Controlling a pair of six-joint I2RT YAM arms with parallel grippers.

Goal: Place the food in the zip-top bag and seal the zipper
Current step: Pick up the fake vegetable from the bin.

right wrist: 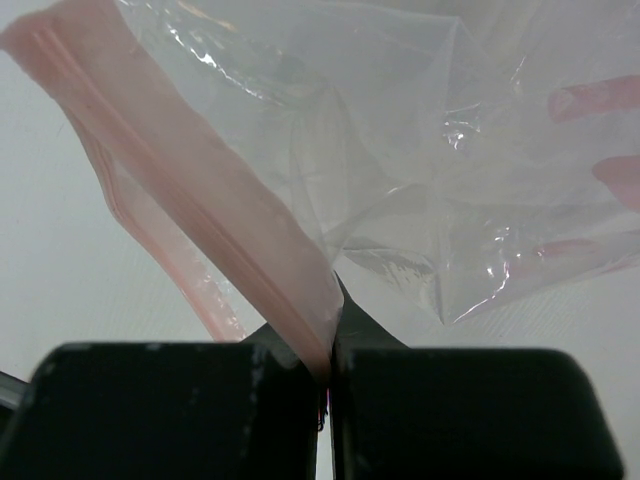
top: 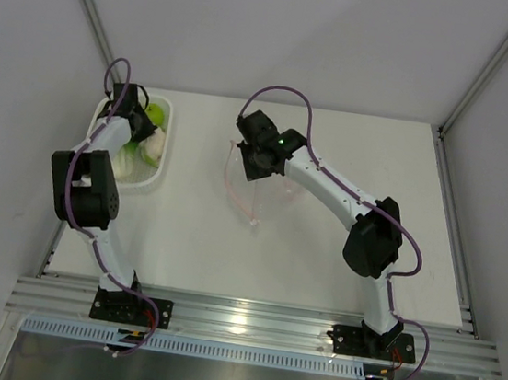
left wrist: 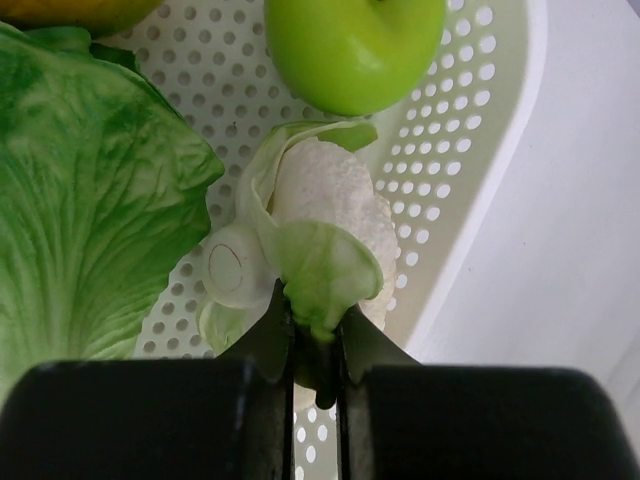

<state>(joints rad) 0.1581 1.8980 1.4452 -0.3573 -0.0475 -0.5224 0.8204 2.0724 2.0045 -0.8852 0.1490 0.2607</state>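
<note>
1. Whitish-green cauliflower piece (left wrist: pixel 325 215) is your item now. It lies in the white mesh basket (left wrist: pixel 480 150) at the far left of the table (top: pixel 320 254). The green apple (left wrist: pixel 355 50) sits just beyond it, the cabbage (left wrist: pixel 90 200) to its left and the orange fruit (left wrist: pixel 70 10) in the far corner.
2. Your left hand (left wrist: pixel 318 345) is clamped on one thin green leaf at the near end of the piece, not on its body. Treat that hold as shallow, because the leaf could bend or slip out.
3. Lift slowly and straight up until the piece clears the basket rim. Watch that it neither swings nor drags on the cabbage.
4. Look right for the zip-top bag (right wrist: pixel 420 170), which is at mid-table, well apart from the basket. Your right hand (right wrist: pixel 330 360) is closed on the pink zipper (right wrist: pixel 200 190) strip at one edge of the mouth.
5. How wide the mouth gapes is not clear from these views, so check it from above before you carry the piece over.
6. Bring the piece in from the left and lower it into the opening rather than dropping it. Hold the right hand steady, and let go only once the piece is past the strip.
</note>
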